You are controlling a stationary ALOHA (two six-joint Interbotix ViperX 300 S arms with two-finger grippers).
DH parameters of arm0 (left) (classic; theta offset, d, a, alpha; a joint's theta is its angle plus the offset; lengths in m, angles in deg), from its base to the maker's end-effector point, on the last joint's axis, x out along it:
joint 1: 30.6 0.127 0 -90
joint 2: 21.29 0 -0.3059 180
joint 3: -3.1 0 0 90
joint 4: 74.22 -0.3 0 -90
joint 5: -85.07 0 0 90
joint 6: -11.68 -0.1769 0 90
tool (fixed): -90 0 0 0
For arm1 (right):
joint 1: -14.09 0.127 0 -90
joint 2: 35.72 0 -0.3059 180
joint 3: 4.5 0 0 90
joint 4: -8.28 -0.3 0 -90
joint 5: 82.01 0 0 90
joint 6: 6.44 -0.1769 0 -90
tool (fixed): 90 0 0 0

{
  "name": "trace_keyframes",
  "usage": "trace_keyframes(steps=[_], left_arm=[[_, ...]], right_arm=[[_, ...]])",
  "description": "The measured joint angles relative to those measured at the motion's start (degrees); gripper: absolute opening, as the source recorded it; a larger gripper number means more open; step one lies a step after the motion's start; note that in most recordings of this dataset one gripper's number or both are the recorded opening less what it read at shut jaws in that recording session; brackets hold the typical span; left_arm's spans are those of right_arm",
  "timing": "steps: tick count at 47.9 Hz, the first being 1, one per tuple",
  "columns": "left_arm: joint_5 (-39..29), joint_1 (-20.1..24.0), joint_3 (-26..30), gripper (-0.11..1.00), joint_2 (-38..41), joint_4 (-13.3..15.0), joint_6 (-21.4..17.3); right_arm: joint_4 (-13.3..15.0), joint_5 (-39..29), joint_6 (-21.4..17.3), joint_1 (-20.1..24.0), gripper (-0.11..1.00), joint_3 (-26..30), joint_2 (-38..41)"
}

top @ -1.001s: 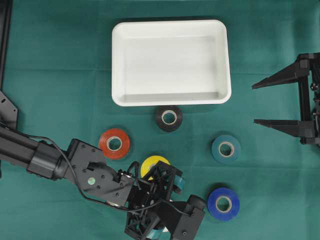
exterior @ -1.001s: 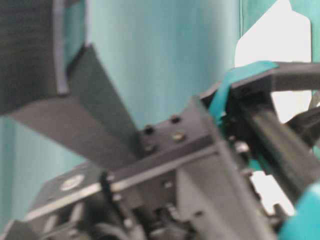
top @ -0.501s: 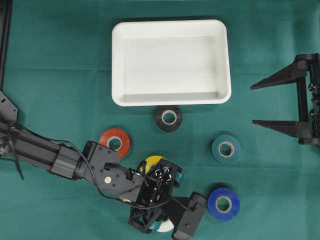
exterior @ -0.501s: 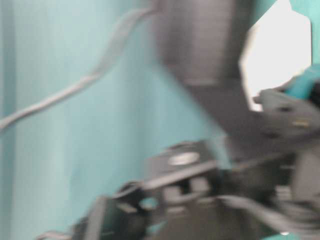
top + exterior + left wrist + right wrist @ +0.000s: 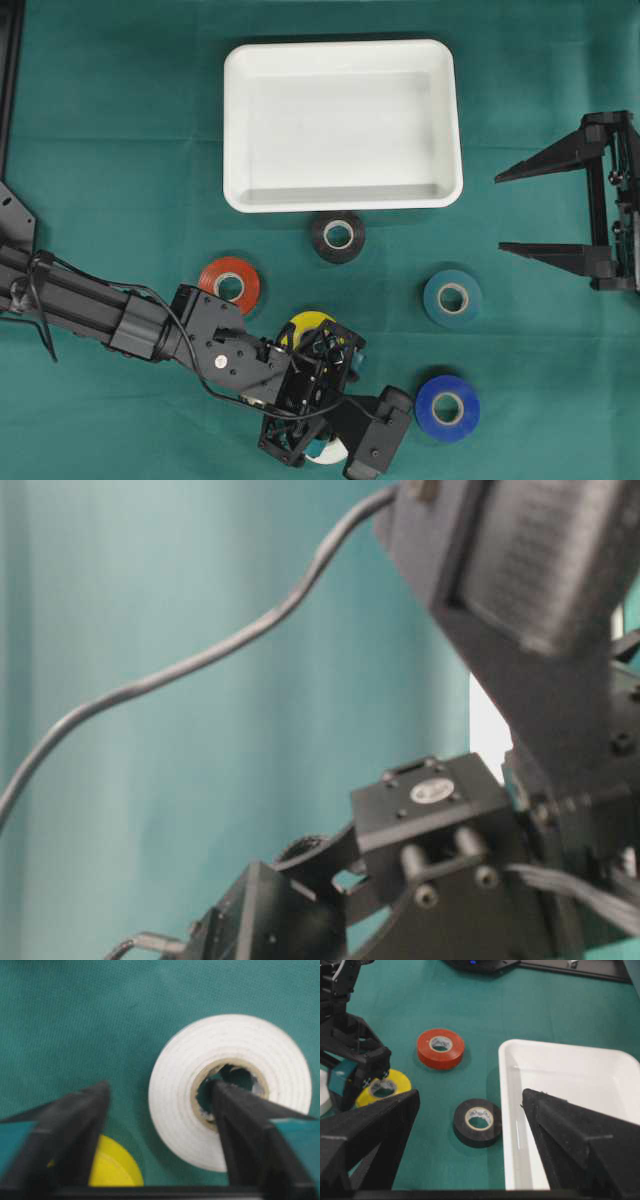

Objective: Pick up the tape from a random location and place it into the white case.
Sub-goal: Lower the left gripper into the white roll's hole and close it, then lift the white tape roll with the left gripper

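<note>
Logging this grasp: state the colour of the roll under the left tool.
White roll, clearest in the left wrist view.

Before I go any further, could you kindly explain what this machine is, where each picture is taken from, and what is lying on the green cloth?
It is a robot with two arms, each ending in a claw. One picture looks down from above, one from table level (blocked by the arm), and one from each wrist. On the cloth lie the empty white case and red, black, teal, blue, yellow and white tape rolls. The left claw straddles one side of the white roll, one finger in its hole, not yet gripping. The right claw waits open, holding nothing.
</note>
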State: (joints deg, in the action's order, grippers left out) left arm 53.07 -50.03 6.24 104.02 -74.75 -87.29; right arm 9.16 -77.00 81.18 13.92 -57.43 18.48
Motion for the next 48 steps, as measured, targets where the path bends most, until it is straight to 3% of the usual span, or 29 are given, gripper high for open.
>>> trace_keyframes(steps=[5, 7, 28, 48], left_arm=[[-0.09, -0.18, 0.00, 0.30, 0.00, 0.00, 0.00], [-0.18, -0.18, 0.00, 0.24, 0.00, 0.00, -0.09], [-0.70, -0.35, 0.26, 0.24, 0.00, 0.00, 0.09], [-8.61, -1.23, 3.87, 0.24, -7.12, -0.09, 0.09]], right_arm=[[0.00, 0.00, 0.00, 0.00, 0.92, 0.00, 0.00], [0.00, 0.00, 0.00, 0.00, 0.92, 0.00, 0.00], [0.00, 0.00, 0.00, 0.09, 0.92, 0.00, 0.00], [0.00, -0.09, 0.00, 0.00, 0.92, 0.00, -0.62]])
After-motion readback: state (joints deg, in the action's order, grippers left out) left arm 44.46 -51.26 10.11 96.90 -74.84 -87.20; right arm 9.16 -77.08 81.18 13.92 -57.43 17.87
